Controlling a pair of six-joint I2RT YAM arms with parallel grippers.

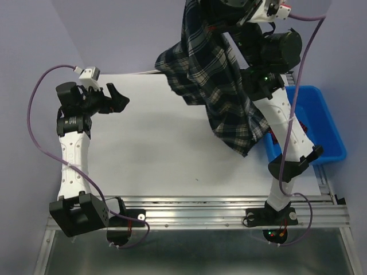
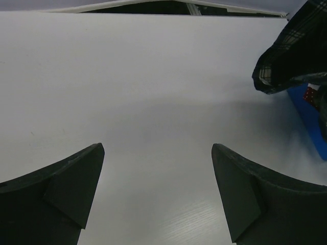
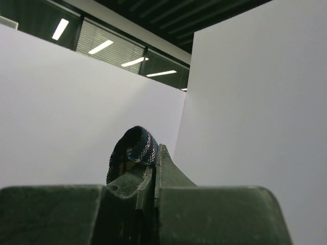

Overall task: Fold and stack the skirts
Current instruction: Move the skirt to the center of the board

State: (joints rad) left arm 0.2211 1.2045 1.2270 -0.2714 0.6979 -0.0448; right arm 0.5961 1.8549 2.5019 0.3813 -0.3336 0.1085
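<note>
The plaid skirt [image 1: 218, 80] hangs in the air over the back right of the white table [image 1: 155, 154], its lower hem near the bin. My right gripper [image 3: 156, 158] is raised high at the top edge of the top view and is shut on a fold of the plaid skirt [image 3: 134, 148]. My left gripper [image 1: 117, 97] is open and empty above the table's back left; its fingers [image 2: 76, 178] frame bare table. The skirt's hanging edge [image 2: 291, 56] shows at the right of the left wrist view. A bit of the red dotted skirt [image 2: 308, 95] lies in the bin.
The blue plastic bin [image 1: 321, 123] stands at the table's right edge, behind my right arm; it also shows in the left wrist view [image 2: 311, 122]. A metal rail runs along the near edge [image 1: 200, 206]. Walls enclose the back and sides.
</note>
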